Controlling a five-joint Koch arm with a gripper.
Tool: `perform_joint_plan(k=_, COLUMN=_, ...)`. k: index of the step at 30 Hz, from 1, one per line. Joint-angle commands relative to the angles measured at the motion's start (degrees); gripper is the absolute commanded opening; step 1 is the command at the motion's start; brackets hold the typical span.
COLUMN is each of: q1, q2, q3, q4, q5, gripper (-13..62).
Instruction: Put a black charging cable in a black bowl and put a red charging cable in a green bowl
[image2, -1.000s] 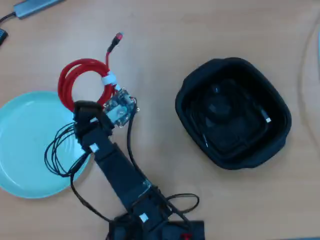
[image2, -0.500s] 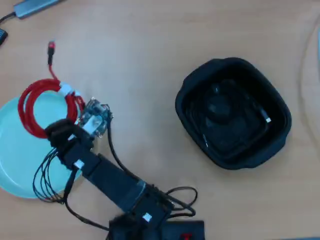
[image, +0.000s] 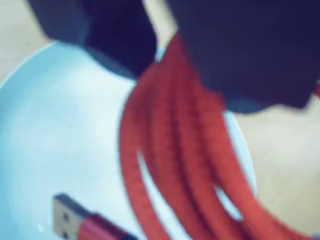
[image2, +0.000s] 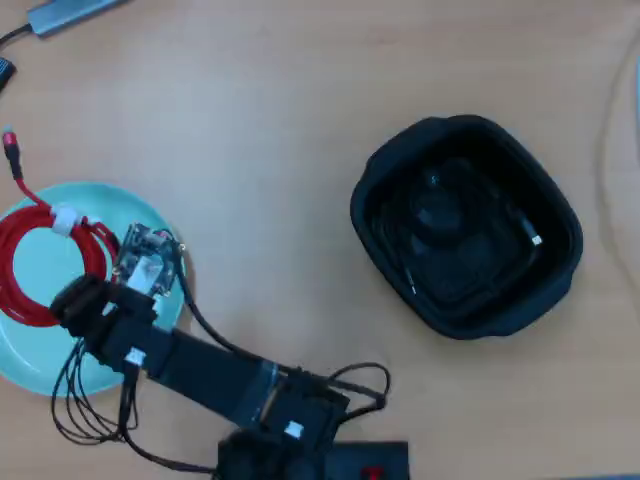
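- The red charging cable (image2: 40, 265) hangs over the green bowl (image2: 60, 365) in my overhead view, its coil above the bowl's upper left part, white tie (image2: 66, 220) at the top of the loop.
- Its red plug (image2: 10, 142) sticks out past the bowl's rim, over the bare bench (image2: 270, 130), up at the left edge of that view.
- My hand (image2: 78, 298) is clamped on the coil's lower right side; on the wrist view the red strands (image: 175, 150) run straight up into the dark jaws at the top of the picture, blurred but clearly pinched.
- Also on the wrist view, a second red plug with a metal tip (image: 75, 222) shows at lower left, with the pale green of the bowl (image: 60, 130) behind it; I can't tell whether it touches the dish.
- The black bowl (image2: 465, 225) sits well apart on the right side of the bench, and the black charging cable (image2: 420, 250) lies inside it, a silver-tipped plug (image2: 535, 240) near the right inner wall.
- A grey device (image2: 70, 12) lies at the top left edge of the bench.
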Motion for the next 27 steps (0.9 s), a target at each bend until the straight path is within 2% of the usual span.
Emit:
perform_joint_plan(k=1, q1=-1.32, q2=-2.02, q3=-4.48, q4=-9.84, q5=-1.58, gripper=-7.6)
perform_joint_plan(k=9, q1=-2.64, q2=-11.25, q3=-4.66, q4=-16.26, q5=2.90, gripper=-7.6)
perform_joint_plan(k=19, q1=-3.87, q2=-13.45, q3=-3.60, q4=-16.52, q5=6.42, gripper=-6.9)
perform_joint_plan(k=27, q1=-4.75, q2=-13.62, q3=-2.46, q4=-16.00, q5=6.68, gripper=8.1)
